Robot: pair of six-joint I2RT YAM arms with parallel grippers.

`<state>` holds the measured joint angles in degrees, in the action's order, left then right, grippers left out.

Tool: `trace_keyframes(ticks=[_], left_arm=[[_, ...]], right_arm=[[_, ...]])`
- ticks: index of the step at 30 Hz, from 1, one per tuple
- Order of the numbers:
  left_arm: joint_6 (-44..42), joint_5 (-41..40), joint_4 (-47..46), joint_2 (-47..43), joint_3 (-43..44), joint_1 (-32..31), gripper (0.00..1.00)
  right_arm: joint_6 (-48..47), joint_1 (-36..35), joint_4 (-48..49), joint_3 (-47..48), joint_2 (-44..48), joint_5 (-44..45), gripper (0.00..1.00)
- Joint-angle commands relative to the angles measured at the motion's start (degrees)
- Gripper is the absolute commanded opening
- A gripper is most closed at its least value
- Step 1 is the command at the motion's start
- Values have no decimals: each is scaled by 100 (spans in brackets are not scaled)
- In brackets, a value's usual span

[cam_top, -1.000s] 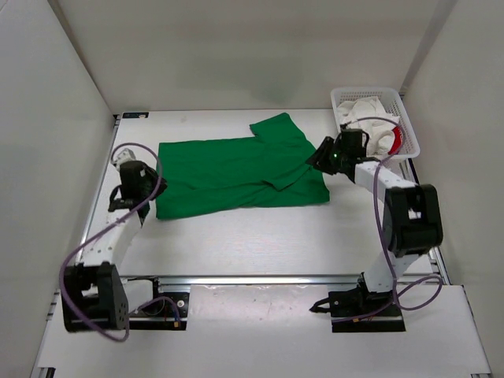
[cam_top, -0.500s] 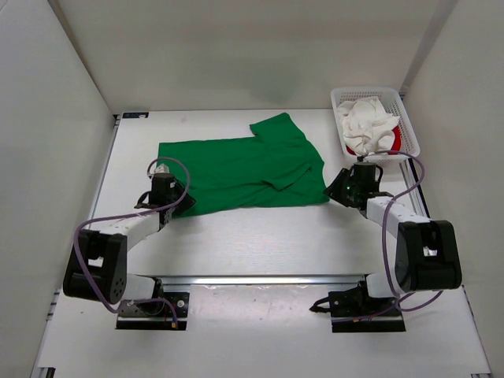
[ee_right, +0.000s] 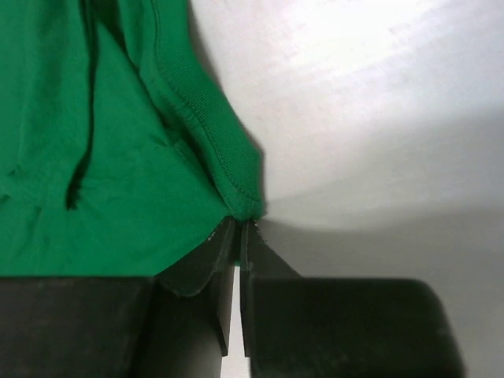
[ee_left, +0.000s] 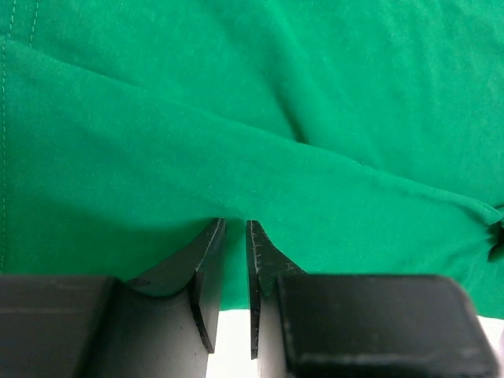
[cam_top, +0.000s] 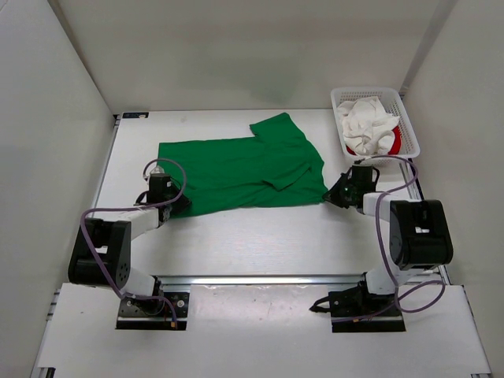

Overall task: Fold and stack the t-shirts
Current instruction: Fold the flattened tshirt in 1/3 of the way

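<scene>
Two slender machines alike, left arm (cam_top: 101, 256) and right arm (cam_top: 417, 232): white tubular links between chunky black joint housings. Bolted onto flat black base plates (cam_top: 150, 309). Thin purple cables (cam_top: 118, 209) in loose loops from base to wrist. Matte black at the tips, left gripper (ee_left: 236, 224) and right gripper (ee_right: 239, 224): blocky body, two flat fingers tapering to thin, slightly scuffed edges.

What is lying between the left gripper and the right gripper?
The green t-shirt: its near edge runs from the left gripper to the right gripper, seen in the top view.
</scene>
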<state>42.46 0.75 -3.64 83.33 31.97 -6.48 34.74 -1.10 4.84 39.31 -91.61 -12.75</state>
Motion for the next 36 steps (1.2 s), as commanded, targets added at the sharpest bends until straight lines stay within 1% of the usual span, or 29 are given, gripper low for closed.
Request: trace_keyframes(ticks=[1,4,6,8,9,12,13,15,16,17,19,20,21,22,23,25,26,27,29,31,33,34,36], left_arm=[[-9,47,-146,-71,-67,102,27],[26,83,-137,-203,-243,138,25],[-27,-66,-85,-430,-367,86,26],[-79,-321,73,-607,-463,-63,25],[-62,-391,100,-738,-472,-90,26],[-88,-427,241,-1089,-743,-152,26],[-115,-401,276,-1160,-805,-126,26],[-132,-331,276,-1423,-1042,-37,28],[-72,-278,276,-1573,-1043,-3,29],[-106,-251,302,-1609,-974,-63,30],[-229,-426,599,-1872,-667,-283,32],[-281,-540,636,-1899,-587,-458,32],[-343,-637,636,-1995,-491,-659,33],[-352,-760,602,-2040,-403,-705,34],[-378,-831,593,-2005,-384,-958,34],[-387,-884,558,-1778,-209,-1371,34],[-387,-884,488,-1585,-208,-1478,33],[-353,-858,417,-1452,-200,-1592,33],[-282,-587,162,-996,-147,-1768,32],[-299,-550,65,-714,28,-1918,31],[-317,-541,-57,-503,91,-2085,31],[-291,-506,-119,-415,73,-2111,31],[-264,-471,-216,-326,73,-2182,32]], right_arm=[[129,241,122,-553,414,-61,0],[130,321,-9,-1082,1038,62,0],[103,348,-89,-1521,1443,80,0],[68,348,-289,-1724,1996,132,0],[50,356,-352,-1829,2120,159,0],[-2,339,-816,-1979,2804,430,0],[24,348,-931,-2006,2894,536,0],[-11,505,-1099,-2068,3332,651,11],[-72,471,-1091,-2024,3439,677,24],[-81,453,-1151,-1954,3553,652,31],[-187,209,-1310,-1569,3703,729,35],[-222,146,-1389,-1428,3703,870,38],[-301,-176,-1468,-1235,3651,1028,38],[-319,-475,-1495,-1033,3572,1125,38],[-310,-635,-1425,-944,3537,1256,37],[-267,-1153,-970,-942,3169,1136,25],[-205,-1260,-802,-908,3037,952,21],[-152,-1383,-522,-925,2731,707,11],[-82,-1621,-144,-689,2193,476,5],[-64,-1866,-1,-504,1597,441,9],[-56,-1938,358,-433,1358,371,24],[-29,-1946,490,-389,1174,257,28],[42,-1929,623,-267,962,133,32]])
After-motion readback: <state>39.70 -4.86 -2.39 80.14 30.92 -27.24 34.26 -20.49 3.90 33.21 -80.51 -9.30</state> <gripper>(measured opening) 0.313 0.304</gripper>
